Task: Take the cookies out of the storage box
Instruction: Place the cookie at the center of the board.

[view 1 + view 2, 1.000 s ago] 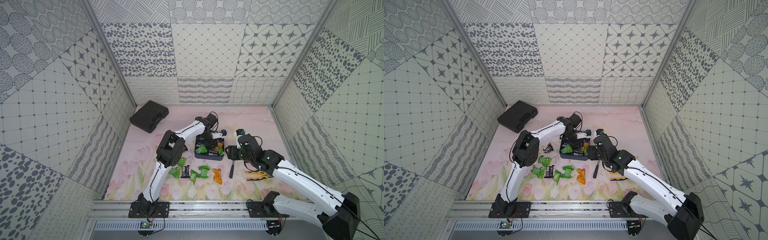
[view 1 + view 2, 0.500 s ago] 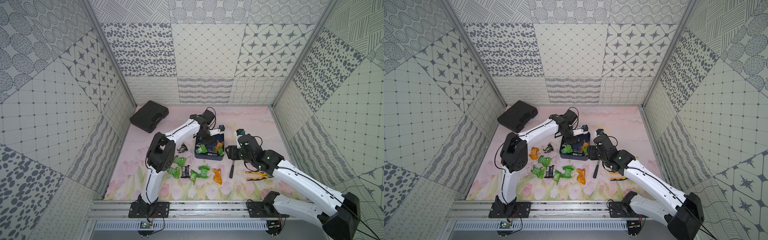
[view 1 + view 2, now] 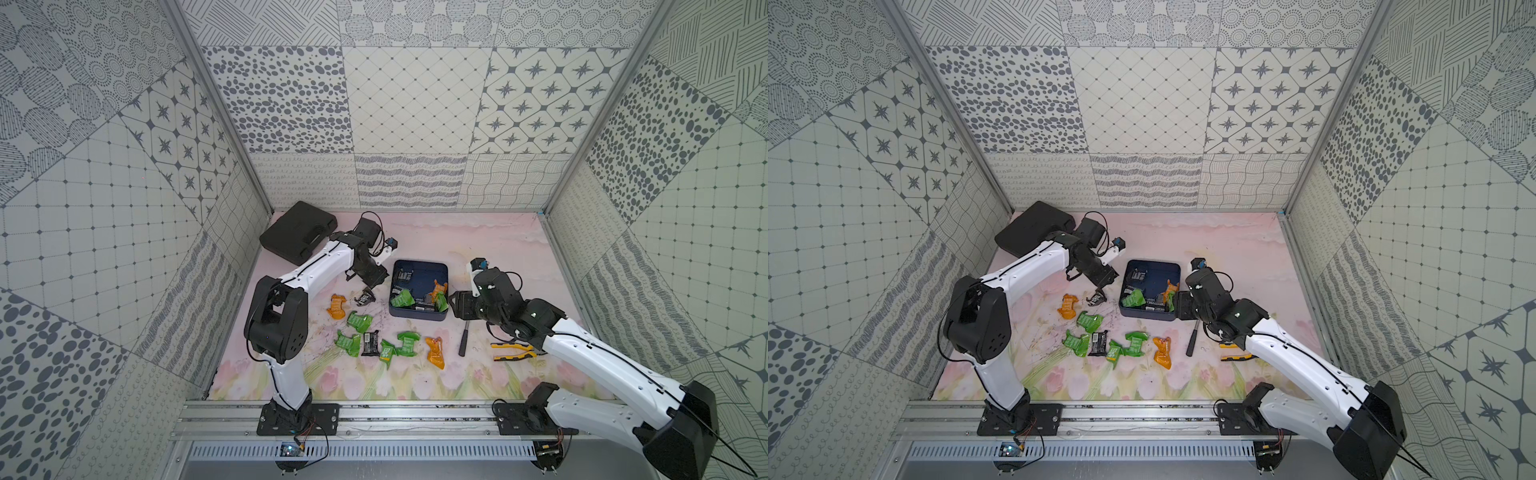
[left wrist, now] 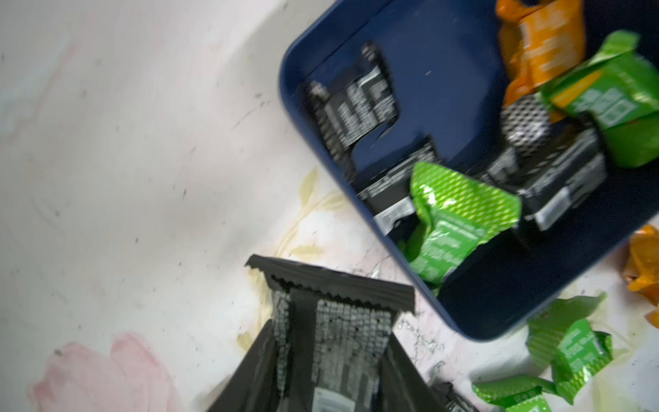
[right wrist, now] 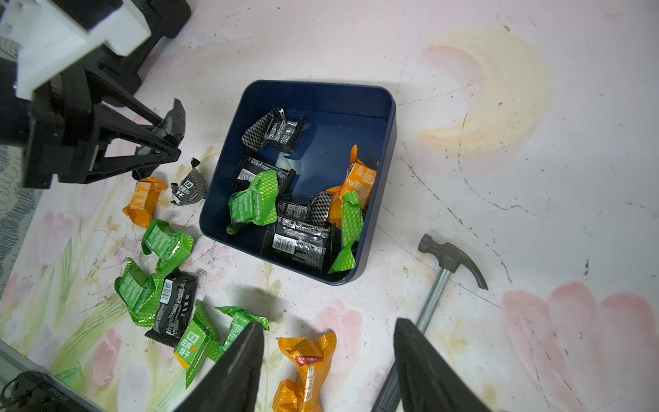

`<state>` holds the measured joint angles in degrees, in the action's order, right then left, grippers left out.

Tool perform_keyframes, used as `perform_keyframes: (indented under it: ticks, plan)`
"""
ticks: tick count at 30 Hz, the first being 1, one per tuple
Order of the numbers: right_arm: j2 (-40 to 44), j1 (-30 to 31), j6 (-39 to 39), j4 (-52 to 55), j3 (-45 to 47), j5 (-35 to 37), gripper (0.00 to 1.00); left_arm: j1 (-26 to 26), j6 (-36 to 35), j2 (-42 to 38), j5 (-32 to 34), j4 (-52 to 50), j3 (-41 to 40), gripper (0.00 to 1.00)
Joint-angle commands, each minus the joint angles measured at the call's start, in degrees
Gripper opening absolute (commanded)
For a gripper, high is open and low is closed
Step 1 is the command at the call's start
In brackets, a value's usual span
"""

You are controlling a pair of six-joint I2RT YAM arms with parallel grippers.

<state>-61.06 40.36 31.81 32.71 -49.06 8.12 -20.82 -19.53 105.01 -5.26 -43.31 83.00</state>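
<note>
Task roughly half done. Eight cookies [image 3: 407, 343] lie loose on the tabletop [image 3: 478, 241] beside the storage box [image 3: 426, 272], and about seven sit inside it. The left claw [image 5: 169, 139] is nearly closed, pinching a black packet [image 4: 331, 321] just outside the box wall. The right claw [image 5: 330, 326] is partly open and empty, near the box.

**Navy box, bright wrappers**

The storage box [image 5: 388, 107] is dark navy. The cookies [image 5: 255, 199] are bright green with a lighter check, orange, or black with white print. The mat [image 5: 535, 214] is pale pink with painted tulips. The hammer [image 5: 449, 257] is grey, the case [image 3: 297, 235] black.
</note>
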Motion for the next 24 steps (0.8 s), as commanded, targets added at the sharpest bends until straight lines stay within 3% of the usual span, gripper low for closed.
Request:
perform_keyframes:
  ticks: [1,10,15,18,24]
  plan:
    - [-0.1,-0.3,1.1,-3.0,-0.1,-0.7,0.62,4.3,7.3,-0.3,5.0,4.1,-4.1,0.41]
    - [-1.0,-0.3,1.4,-3.0,-0.7,-1.0,0.62,6.8,6.7,7.3,13.8,7.7,-4.3,0.41]
    - [-1.3,-0.3,1.6,-3.0,-0.9,-0.4,0.61,7.2,7.1,9.5,13.6,8.6,-4.2,0.46]
    - [-2.1,-0.3,1.8,-2.9,-1.3,-0.4,0.61,7.1,8.2,9.0,13.0,9.7,-4.5,0.55]
    - [-5.4,-0.2,0.2,-2.1,-3.9,-1.3,0.61,7.3,10.8,4.0,10.5,12.0,-6.3,0.63]
